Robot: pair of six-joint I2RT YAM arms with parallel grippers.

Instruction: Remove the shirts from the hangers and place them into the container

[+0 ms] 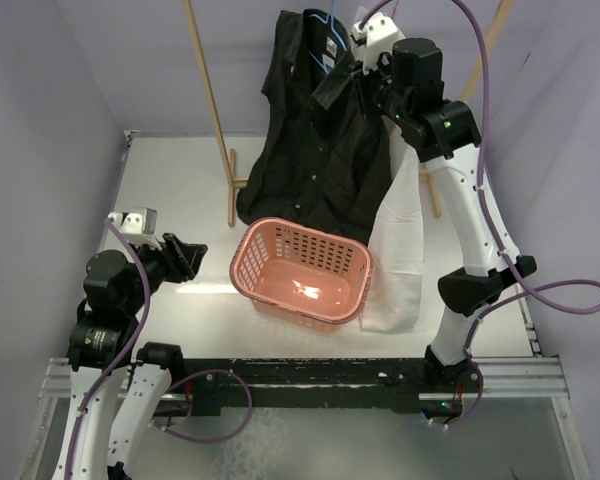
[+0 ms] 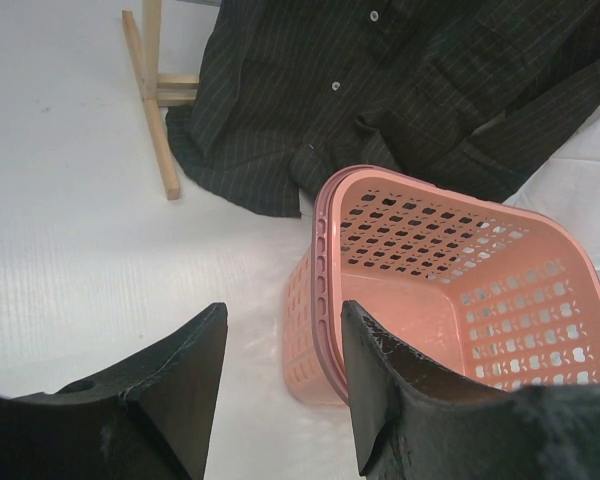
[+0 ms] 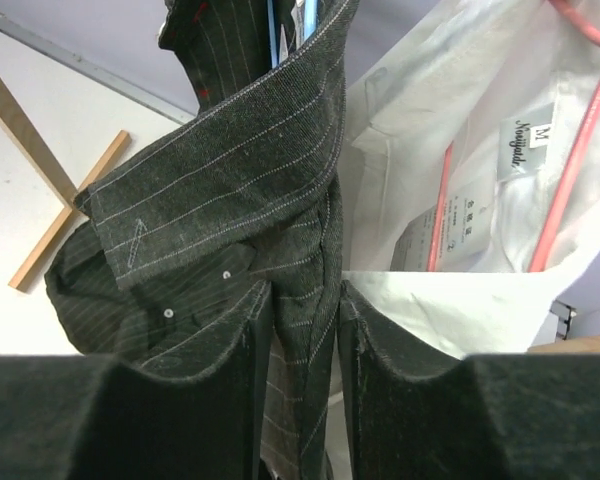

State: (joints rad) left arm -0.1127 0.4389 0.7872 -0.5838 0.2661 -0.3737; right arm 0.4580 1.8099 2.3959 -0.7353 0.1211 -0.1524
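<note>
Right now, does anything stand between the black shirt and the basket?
Nothing visible: the basket sits open and empty just beside the black shirt. But the shirt hangs on the blue hanger, with the right gripper pinching its front.

Black shirt [image 1: 315, 150], white shirt [image 1: 400, 250] hang side by side; salmon basket [image 1: 320, 245] upright.

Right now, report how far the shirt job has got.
Done: nothing; the basket is empty. In hand: the right gripper pinches the black shirt below its collar, still on the blue hanger. To do: that shirt, plus the white shirt on the pink hanger. The left gripper hangs open beside the basket.
</note>
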